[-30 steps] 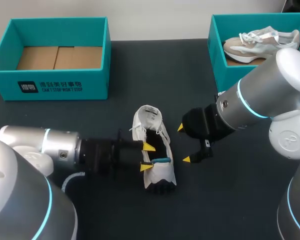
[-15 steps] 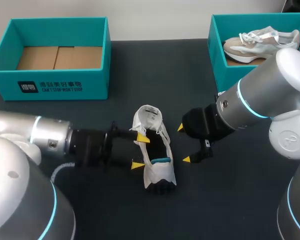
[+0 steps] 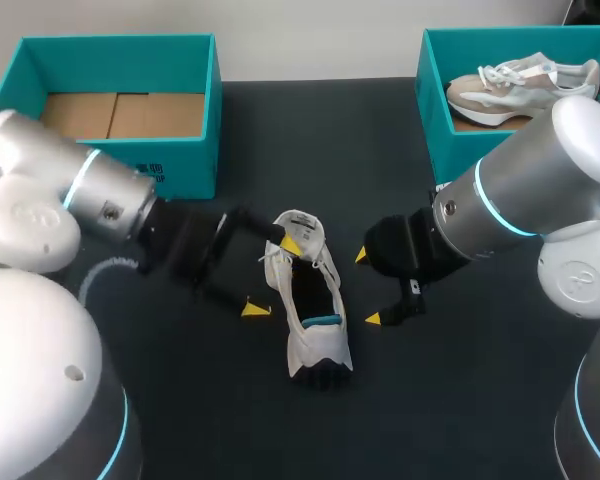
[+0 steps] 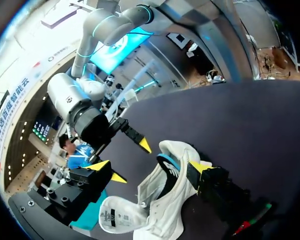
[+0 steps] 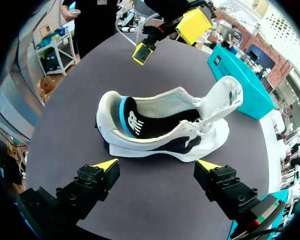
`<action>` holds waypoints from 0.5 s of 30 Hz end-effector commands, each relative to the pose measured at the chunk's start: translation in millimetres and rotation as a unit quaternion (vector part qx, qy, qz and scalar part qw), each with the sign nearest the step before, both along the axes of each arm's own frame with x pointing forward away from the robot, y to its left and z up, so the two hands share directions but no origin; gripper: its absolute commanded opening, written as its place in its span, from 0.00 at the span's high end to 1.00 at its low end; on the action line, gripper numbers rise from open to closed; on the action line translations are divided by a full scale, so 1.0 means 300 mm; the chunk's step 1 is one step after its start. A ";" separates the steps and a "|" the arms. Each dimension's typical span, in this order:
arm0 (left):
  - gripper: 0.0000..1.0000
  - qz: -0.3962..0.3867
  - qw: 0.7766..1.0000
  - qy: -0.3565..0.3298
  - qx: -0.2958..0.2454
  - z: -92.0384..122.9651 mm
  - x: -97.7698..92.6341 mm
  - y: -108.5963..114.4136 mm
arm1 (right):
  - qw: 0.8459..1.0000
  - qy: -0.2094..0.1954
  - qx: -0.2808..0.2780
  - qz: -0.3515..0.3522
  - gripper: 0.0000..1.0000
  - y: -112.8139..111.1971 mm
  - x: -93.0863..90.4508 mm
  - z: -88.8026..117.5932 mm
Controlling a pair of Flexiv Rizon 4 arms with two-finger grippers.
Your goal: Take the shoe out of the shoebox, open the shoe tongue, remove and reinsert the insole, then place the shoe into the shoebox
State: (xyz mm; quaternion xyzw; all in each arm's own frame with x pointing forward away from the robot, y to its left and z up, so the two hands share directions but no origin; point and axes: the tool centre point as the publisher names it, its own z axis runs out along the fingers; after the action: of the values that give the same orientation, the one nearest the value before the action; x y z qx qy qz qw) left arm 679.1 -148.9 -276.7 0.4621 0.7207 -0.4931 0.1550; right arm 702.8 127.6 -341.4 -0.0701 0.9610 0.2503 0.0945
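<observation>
Lying on the counter (image 3: 460,400), white shoe (image 3: 320,345); left claw (image 3: 273,278) spread by its tongue, right claw (image 3: 367,288) spread just beside.

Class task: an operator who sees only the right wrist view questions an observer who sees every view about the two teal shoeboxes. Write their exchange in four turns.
Operator: Is the teal cardboard shoebox on the right empty?
Observer: No. The head view shows a beige lace-up sneaker lying inside it.
Operator: And the teal cardboard shoebox on the left?
Observer: No shoe in it. Only its brown cardboard floor shows.
</observation>
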 end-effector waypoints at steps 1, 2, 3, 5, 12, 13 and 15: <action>0.00 -0.064 0.992 0.033 0.101 0.019 0.027 0.019 | 1.000 0.003 -0.005 -0.011 0.00 -0.017 -0.005 0.002; 0.00 -0.064 0.992 0.033 0.101 0.019 0.027 0.019 | 1.000 0.003 -0.005 -0.011 0.00 -0.027 -0.005 0.008; 0.00 -0.064 0.992 0.033 0.101 0.019 0.027 0.019 | 1.000 0.007 -0.010 -0.014 0.00 -0.034 -0.003 0.015; 0.00 -0.064 0.992 0.033 0.101 0.019 0.027 0.019 | 1.000 0.009 -0.013 -0.015 0.00 -0.054 0.000 0.031; 0.00 -0.064 0.992 0.033 0.101 0.019 0.027 0.019 | 0.999 0.033 -0.011 -0.013 0.00 -0.138 -0.001 0.097; 0.00 -0.064 0.992 0.033 0.101 0.019 0.027 0.019 | 0.999 0.033 -0.013 -0.013 0.00 -0.152 -0.002 0.108; 0.00 -0.064 0.992 0.033 0.101 0.019 0.027 0.019 | 0.999 0.035 -0.016 -0.015 0.00 -0.179 -0.003 0.131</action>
State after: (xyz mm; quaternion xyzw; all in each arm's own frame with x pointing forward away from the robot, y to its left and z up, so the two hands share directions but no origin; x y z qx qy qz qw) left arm 686.6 -142.5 -271.1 0.5026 0.7397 -0.4441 0.0551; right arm 710.1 95.8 -324.5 -0.0471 0.9689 0.2344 0.0641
